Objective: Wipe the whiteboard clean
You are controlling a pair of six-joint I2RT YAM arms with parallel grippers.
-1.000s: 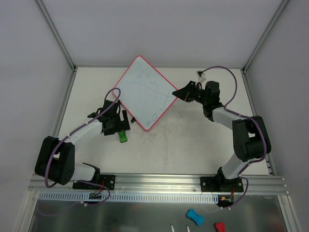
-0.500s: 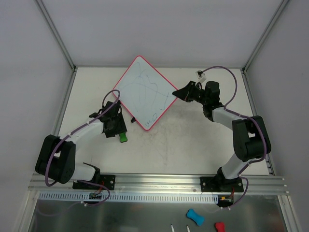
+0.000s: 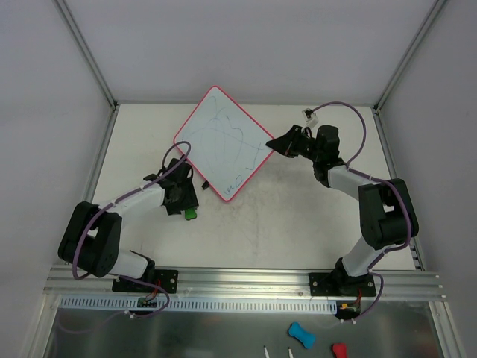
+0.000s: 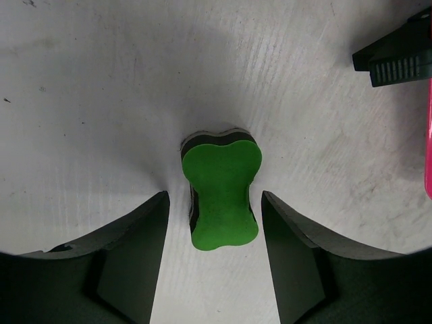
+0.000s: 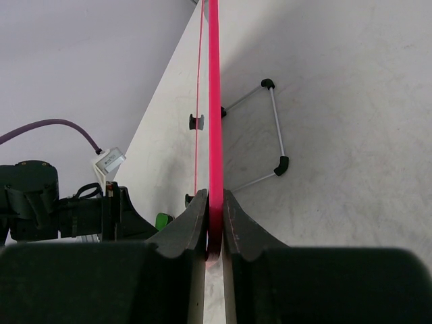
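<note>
The whiteboard (image 3: 223, 140), white with a red-pink rim and faint pen marks, stands tilted as a diamond at the table's back middle. My right gripper (image 3: 277, 144) is shut on its right corner; in the right wrist view the rim (image 5: 215, 121) runs edge-on between the closed fingers (image 5: 194, 223). A small green bone-shaped eraser (image 3: 190, 213) lies on the table below the board's left edge. My left gripper (image 3: 186, 204) is open right over it; in the left wrist view the eraser (image 4: 221, 188) lies between the spread fingers (image 4: 138, 250), untouched.
The board's wire stand (image 5: 273, 128) with black tips shows behind it. One black clip (image 4: 397, 57) lies near the eraser. A blue eraser (image 3: 300, 334) and a red one (image 3: 339, 350) lie on the metal shelf in front of the bases. Frame rails border the table.
My left gripper has moved down and toward the green eraser, now covering most of it from above. The right gripper and the whiteboard have not moved.
</note>
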